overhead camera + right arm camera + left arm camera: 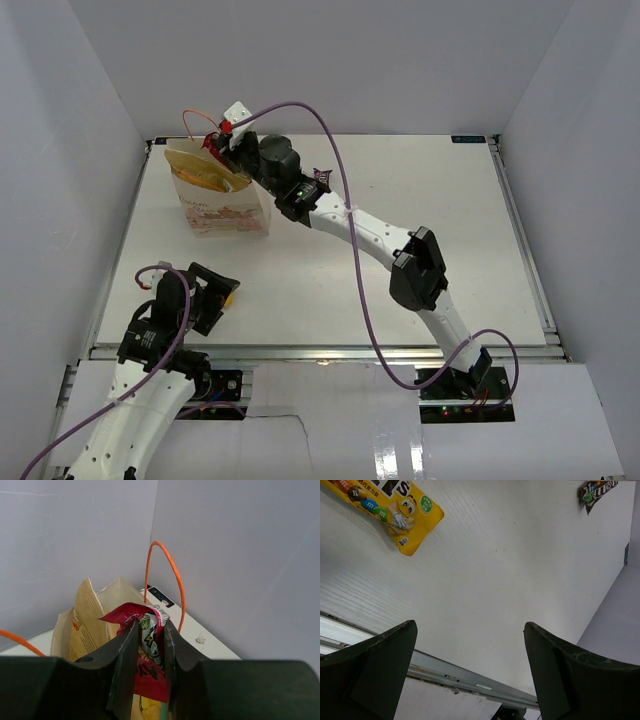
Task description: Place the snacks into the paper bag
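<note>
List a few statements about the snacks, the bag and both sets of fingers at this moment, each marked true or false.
1. The right fingers grip a red packet over the mouth of the paper bag. True.
2. The left fingers are shut on the yellow M&M's pack. False: they stand open, and the pack lies on the table, apart from them.
3. A golden chip bag sits inside the paper bag. True.
4. The paper bag lies flat on its side. False: it stands upright.
</note>
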Motion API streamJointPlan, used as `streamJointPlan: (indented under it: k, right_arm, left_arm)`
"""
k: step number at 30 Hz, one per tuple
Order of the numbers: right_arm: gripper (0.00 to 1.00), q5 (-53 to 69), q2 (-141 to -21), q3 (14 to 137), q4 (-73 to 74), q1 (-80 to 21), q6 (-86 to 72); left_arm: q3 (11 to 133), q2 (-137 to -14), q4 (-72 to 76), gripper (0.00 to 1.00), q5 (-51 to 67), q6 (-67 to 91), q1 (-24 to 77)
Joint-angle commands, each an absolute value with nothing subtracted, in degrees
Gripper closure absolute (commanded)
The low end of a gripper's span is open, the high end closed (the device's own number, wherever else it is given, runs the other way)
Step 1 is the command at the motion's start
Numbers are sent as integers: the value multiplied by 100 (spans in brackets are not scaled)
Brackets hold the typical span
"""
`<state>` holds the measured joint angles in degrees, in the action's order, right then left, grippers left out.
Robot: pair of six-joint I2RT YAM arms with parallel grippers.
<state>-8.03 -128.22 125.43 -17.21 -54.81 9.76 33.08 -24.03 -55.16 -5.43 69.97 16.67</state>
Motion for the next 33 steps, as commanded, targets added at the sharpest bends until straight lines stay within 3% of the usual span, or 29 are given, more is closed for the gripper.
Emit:
streamJointPlan:
  k: [1,4,5,9,12,20,22,23,27,33]
  right_arm:
    - [91,-1397,-12946,13008,-2689,-5458,1239]
    - [79,-1380,-12955,12701,-2821,-5467,1353]
    - [65,-1345,-12946,12561,-2839,-5458,1406]
    - [38,-1108,-12885,12463,-2620,-5467,1433]
    - [28,-993,-12710,12410,-2567,-5458,1433]
    - [26,-459,-11771,12199,-1619,-5134,1134]
    - [20,768,-11489,11999,-736,-4732,1256]
    - [15,1992,-11139,11814,-477,-4537,1300]
    - [11,3732,-10294,10400,411,-3666,1625]
    - [12,4157,-8887,7588,897,-2638,2417]
  left_arm:
    - [3305,-2338,-5590,2,-615,7181,1661]
    - [3261,-2285,-5599,2,-598,7224,1652]
    - [3252,-2285,-5590,2,-598,7259,1661]
    - [3252,-2320,-5581,2,-615,7435,1652]
    - [3305,-2469,-5607,2,-747,7733,1652]
    - [3664,-3655,-5976,2,-1256,9017,1652]
    - [3822,-4173,-5985,2,-1475,9044,1652]
    - [3997,-4366,-5977,2,-1546,9061,1652]
    - [4314,-5533,-5915,4,-1872,9044,1635]
    - [4377,-6573,-5195,4,-1592,8474,1249]
